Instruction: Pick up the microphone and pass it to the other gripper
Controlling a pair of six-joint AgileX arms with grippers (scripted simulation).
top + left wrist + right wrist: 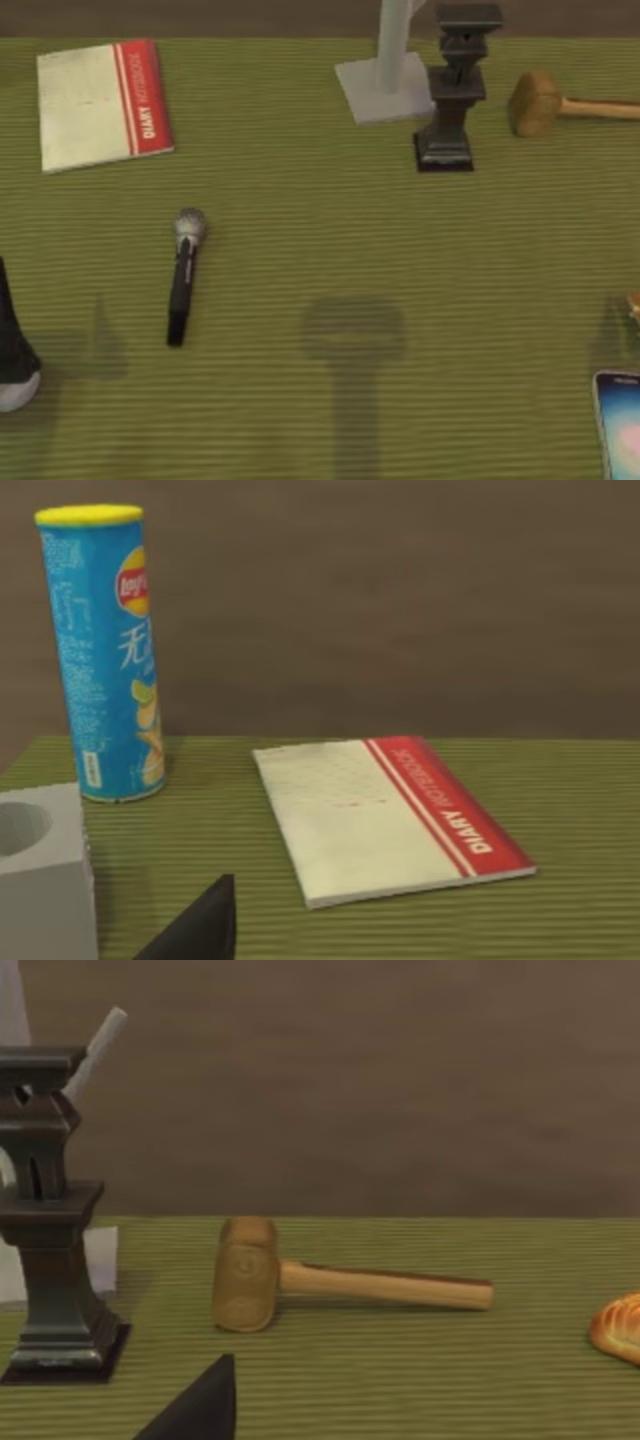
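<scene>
Overhead, the microphone lies flat at the green counter's left centre, silver head toward the notebook at upper left, with the left arm parked at the left edge. Each wrist view shows only a dark end effector fingertip low in frame, so whether either end effector is wide or narrow cannot be told; the left faces the notebook, the right a wooden mallet

A slim handheld microphone with a black tapered handle and a round silver mesh head lies flat on the green ribbed table, left of the middle. Its head points toward the far edge and its handle toward the near edge, leaning slightly left. Nothing touches it; it lies alone.
</scene>
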